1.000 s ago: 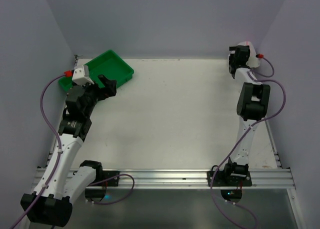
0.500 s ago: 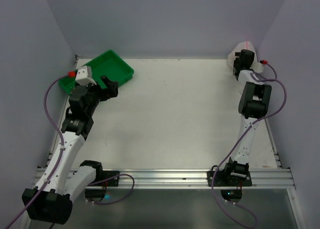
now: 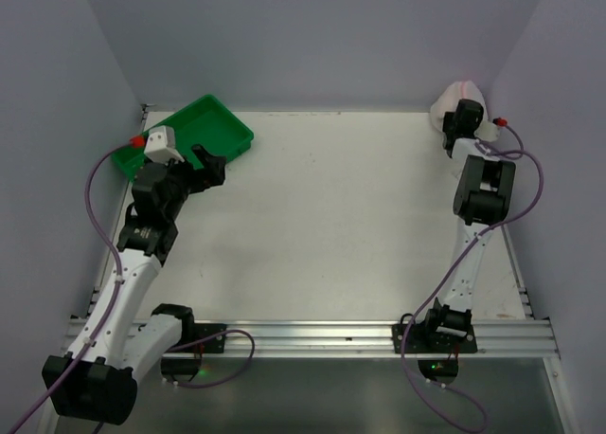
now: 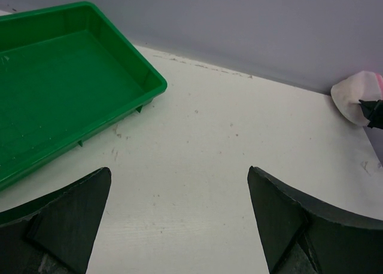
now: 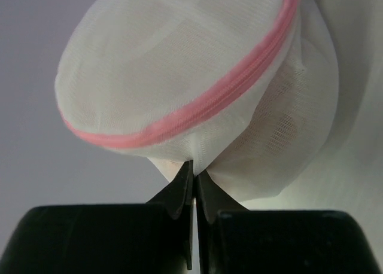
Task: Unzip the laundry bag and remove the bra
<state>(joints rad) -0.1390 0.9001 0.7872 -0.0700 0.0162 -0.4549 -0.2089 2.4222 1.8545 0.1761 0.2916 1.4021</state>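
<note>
Top view: the laundry bag (image 3: pixel 457 95) is jammed in the far right corner, nipped by the right gripper (image 3: pixel 461 118), and nothing is held in the green tray (image 3: pixel 232 131). Left wrist: the left gripper (image 4: pixel 179 172) is parked wide open and empty. Right wrist: only a thin fold of mesh below the shut zipper (image 5: pixel 227 88) is clamped, so it could easily be pulled loose or torn. The bra can't be made out inside.
</note>
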